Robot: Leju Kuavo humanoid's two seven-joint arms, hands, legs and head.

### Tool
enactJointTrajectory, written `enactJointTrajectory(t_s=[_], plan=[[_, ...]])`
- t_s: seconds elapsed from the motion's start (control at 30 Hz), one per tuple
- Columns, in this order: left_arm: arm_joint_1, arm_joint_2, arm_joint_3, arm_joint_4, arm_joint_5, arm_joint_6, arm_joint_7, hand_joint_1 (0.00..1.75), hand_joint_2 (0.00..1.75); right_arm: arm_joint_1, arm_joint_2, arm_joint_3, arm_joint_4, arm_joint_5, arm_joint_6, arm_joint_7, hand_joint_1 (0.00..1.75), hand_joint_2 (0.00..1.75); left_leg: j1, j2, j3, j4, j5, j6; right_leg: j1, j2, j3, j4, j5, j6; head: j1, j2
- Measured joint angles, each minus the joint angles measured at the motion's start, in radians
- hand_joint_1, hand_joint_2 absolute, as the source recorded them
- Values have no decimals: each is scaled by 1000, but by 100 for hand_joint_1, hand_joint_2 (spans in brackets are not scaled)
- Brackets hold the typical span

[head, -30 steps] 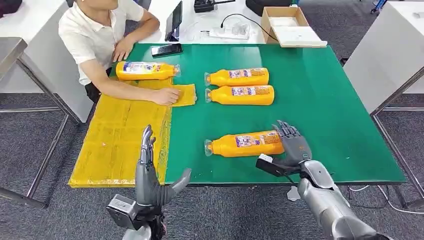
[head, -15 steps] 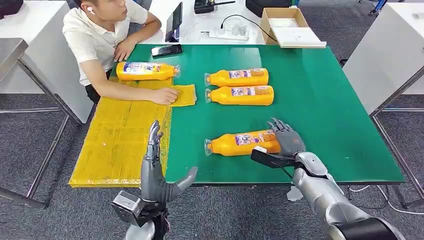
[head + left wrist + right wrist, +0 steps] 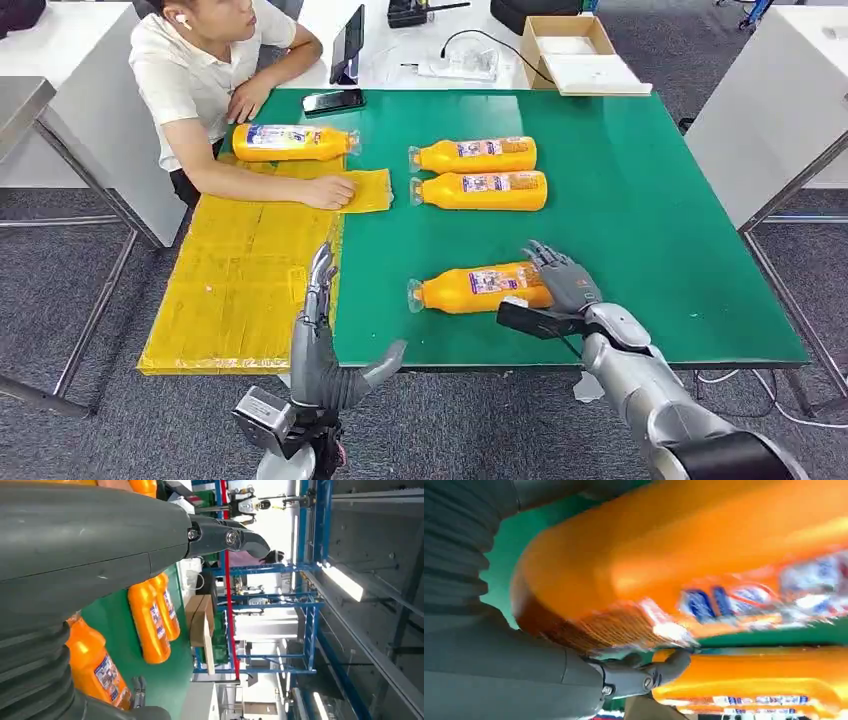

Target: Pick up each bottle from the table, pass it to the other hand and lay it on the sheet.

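Green matting is covering the table [image 3: 640, 250], and a yellow sheet [image 3: 245, 270] is lying along its left side, hanging slightly over the near edge. Grey carpet is showing around the table, with white desks standing to the left, the right and beyond the far edge.

Four orange bottles are lying on their sides, three with their clear caps pointing left and the one on the sheet with its cap pointing right. One, the sheet bottle [image 3: 290, 142], is resting at the far end of the yellow sheet. Two are lying side by side near the middle of the table's far half: the far bottle [image 3: 475, 155] and the middle bottle [image 3: 482, 190], almost touching each other. The fourth, the near bottle [image 3: 478, 287], is lying alone on the green close to the near edge. Each is a stout orange plastic bottle carrying a blue, white and red label around its body.

One person [image 3: 205, 70] in a white shirt is sitting at the far left corner, pressing one hand on the sheet. One dark phone [image 3: 333, 100] is lying on the green near that person, and one open cardboard box [image 3: 575, 50] is sitting on the desk beyond.

The right hand [image 3: 562, 285] is wrapping around the base end of the near bottle, fingers over the top and thumb on the near side, grasping it while it is lying on the table. The left hand [image 3: 325, 335] is hovering upright off the near edge, beside the sheet, fingers straight and thumb spread, holding nothing.
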State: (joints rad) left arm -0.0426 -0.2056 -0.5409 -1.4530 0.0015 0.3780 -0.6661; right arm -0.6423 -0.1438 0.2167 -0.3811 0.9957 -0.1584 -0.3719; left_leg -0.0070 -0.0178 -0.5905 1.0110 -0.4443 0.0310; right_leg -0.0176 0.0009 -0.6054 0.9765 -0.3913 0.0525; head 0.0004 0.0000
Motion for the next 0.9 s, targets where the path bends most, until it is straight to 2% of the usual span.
enactJointTrajectory(t_s=[0.13,0.37,0.77,0.9], plan=[[-3,2,-2,2,0,-3,0,0,175,-12,-4,0,2,-8,34,-6,175,175,0,0,1,0,0,0,0,0,0,0,0,0,0,0],[-12,8,-5,3,-1,-3,0,0,175,-64,-11,10,9,-13,196,57,175,175,0,1,2,0,0,0,0,0,2,0,0,0,-1,0],[-13,11,-9,3,2,-3,0,0,175,-74,-14,21,12,-24,205,56,175,175,0,0,2,0,0,0,0,0,2,0,0,0,0,0],[-13,10,-8,8,41,8,1,0,175,-60,-13,20,12,-94,141,-1,175,175,0,0,2,0,0,0,0,0,2,0,0,0,0,0]])
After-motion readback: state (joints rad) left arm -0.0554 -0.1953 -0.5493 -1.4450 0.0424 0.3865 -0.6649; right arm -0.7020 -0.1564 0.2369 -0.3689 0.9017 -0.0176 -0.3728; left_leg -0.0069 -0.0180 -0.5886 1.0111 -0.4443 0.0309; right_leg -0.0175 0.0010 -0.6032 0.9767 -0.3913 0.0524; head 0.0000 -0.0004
